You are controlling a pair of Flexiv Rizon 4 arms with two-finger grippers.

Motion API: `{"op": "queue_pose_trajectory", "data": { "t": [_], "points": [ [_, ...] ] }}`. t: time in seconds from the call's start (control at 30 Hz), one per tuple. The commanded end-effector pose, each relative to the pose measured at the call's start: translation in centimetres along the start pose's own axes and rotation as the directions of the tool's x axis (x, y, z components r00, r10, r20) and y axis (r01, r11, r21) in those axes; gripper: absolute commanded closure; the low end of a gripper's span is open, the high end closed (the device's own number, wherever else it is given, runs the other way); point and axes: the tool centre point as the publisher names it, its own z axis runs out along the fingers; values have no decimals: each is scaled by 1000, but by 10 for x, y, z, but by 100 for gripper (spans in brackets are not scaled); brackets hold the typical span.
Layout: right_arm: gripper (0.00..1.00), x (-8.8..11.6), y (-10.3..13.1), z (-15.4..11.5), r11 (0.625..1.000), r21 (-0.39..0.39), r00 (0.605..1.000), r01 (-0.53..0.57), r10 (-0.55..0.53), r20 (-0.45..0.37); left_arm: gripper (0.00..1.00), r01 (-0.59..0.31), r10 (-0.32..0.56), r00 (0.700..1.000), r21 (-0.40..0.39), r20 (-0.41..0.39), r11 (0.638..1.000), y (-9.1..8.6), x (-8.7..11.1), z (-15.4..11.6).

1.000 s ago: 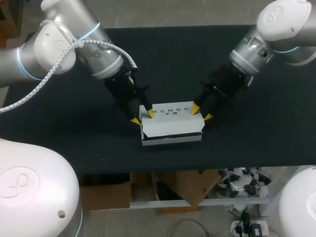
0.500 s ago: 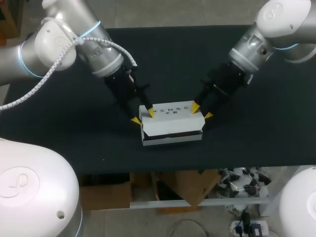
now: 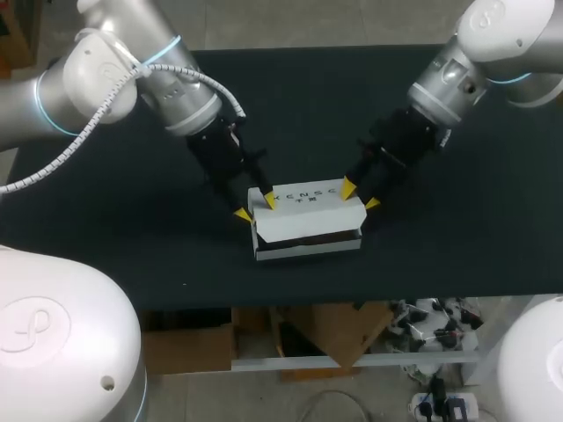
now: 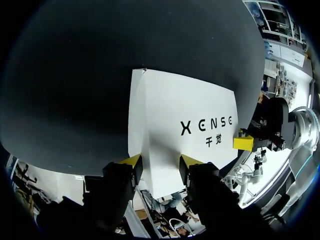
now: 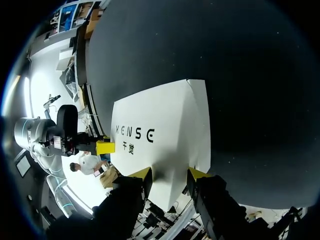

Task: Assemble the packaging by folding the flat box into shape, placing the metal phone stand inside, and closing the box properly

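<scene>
**Op:** Where's the box, and which way is it lying?

**Obs:** Your box (image 3: 306, 230) sits mid-table (image 3: 106, 237), a bit toward your near edge, flat on its base. Its long axis runs L–R across you, w/ one short end at each gripper. The print (image 3: 303, 197) on top follows that axis, along the far side.

**Op:** Is it shut?

**Obs:** Not quite. The lid (image 3: 308, 213) is down, but a dark slit shows under its front edge along the near long side.

**Op:** L gripper?

**Obs:** Your L gripper (image 3: 254, 207) is at the box's L end, fingers apart, not clamped. One tip is on the lid's far-L corner, the other just off the end. In the wrist cam the end edge runs btwn the tips.

**Op:** And R?

**Obs:** Your R gripper (image 3: 360, 195) mirrors it at the R end. Its fingers are spread too, one tip on the far-R corner, the other just beside the end wall.
</scene>
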Motion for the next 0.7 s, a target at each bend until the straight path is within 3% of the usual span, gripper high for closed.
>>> {"op": "queue_pose_trajectory", "data": {
  "t": [0.03, 0.7],
  "points": [
    [53, 3, 2, 0, 1000, 8, 1000, -2, 2, 0, 52, 5, -5, 1000, -8, 6, 1000, -1, 4, 1],
    [53, 6, 2, 0, 1000, 18, 1000, -12, 12, 5, 53, 27, -27, 1000, -59, -9, 998, -5, 6, -4]
  ]
}}
